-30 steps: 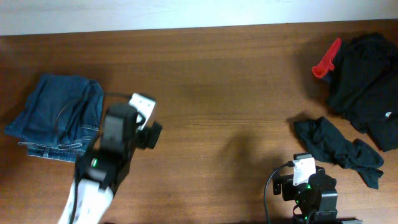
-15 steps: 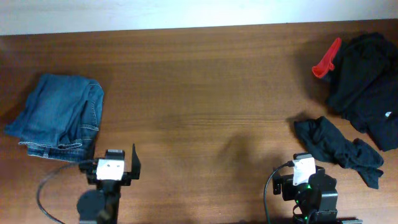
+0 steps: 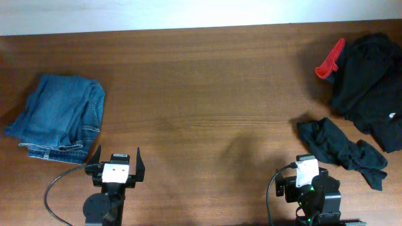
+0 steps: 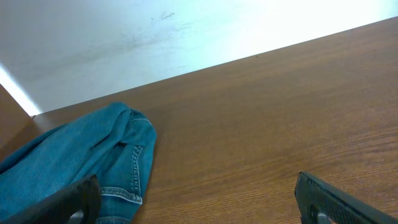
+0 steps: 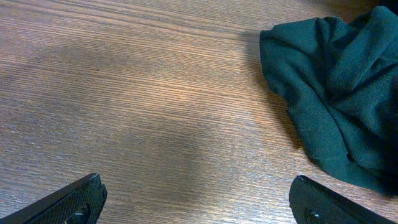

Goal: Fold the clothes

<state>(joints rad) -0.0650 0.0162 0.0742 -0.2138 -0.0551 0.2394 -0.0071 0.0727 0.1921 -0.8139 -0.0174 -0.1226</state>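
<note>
The clothes, a pair of medium-blue jeans (image 3: 59, 116), lie bunched in a folded heap at the table's left side. The left wrist view shows the jeans (image 4: 81, 155) ahead and to the left, with pale seam stitching. My left gripper (image 3: 117, 158) sits near the front edge, just below and right of the jeans. This gripper (image 4: 196, 186) is open, with bare wood between its fingers. My right gripper (image 3: 306, 162) rests at the front right. It is also open (image 5: 198, 182) over bare wood and holds nothing.
A dark crumpled garment (image 3: 342, 150) lies just right of my right gripper and shows in the right wrist view (image 5: 336, 81). A black clothes pile (image 3: 370, 81) with a red piece (image 3: 330, 61) fills the far right corner. A pale wall (image 4: 155, 37) borders the table's far edge.
My left arm has pulled back from beside the jeans toward the front edge and settled there, still open. The jeans and the right arm have not moved.
</note>
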